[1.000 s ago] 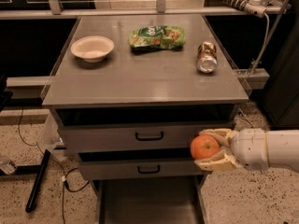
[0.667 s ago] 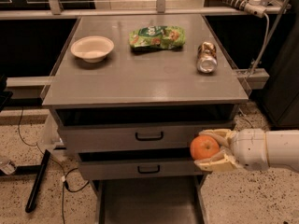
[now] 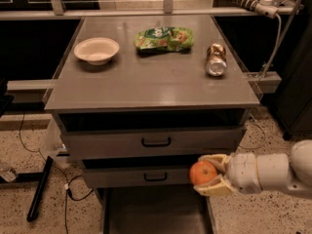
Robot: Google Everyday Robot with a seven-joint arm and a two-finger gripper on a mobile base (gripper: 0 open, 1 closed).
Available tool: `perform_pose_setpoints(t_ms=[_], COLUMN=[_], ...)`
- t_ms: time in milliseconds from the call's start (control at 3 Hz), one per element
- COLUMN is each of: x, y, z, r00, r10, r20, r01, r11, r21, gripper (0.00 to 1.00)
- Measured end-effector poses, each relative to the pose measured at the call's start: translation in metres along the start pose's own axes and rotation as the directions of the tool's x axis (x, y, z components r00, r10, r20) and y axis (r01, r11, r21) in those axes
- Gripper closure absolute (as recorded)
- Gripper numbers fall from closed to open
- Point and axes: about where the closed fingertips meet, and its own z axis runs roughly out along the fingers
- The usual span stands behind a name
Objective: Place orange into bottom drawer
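The orange [image 3: 202, 173] is round and bright, held between the cream fingers of my gripper [image 3: 208, 173], which reaches in from the right on a white arm. It hangs in front of the right end of the middle drawer front. The bottom drawer [image 3: 155, 211] is pulled out below, its flat gray floor showing at the bottom edge of the view. The orange is above the drawer's right side wall.
On the cabinet top [image 3: 156, 82] lie a white bowl [image 3: 96, 50], a green snack bag [image 3: 164, 38] and a crushed metal can [image 3: 216, 60]. Two gray drawer fronts with black handles [image 3: 156, 142] are shut. Cables and a black leg lie on the floor at left [image 3: 41, 189].
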Motion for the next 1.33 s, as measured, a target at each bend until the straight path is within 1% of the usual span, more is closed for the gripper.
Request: perform_pose_setpoints(t_ms=[333,667,1000,1333], x=[0.062,0.112,0.148,0.190], y=[0.015,0.018,0.013,-0.005], z=[0.041,0.075,0.108,0.131], r00=[0.999,0.998,0.999,0.996], r10=[0.043,0.059,0.032,0.053], r20=[-0.003,-0.001,-0.019,-0.076], r01=[-0.043,-0.059,-0.033,-0.051], r11=[0.9986,0.9976,0.9990,0.9983], r21=[-0.031,-0.036,-0.029,0.027], gripper=[1.00,1.00,1.00,1.00])
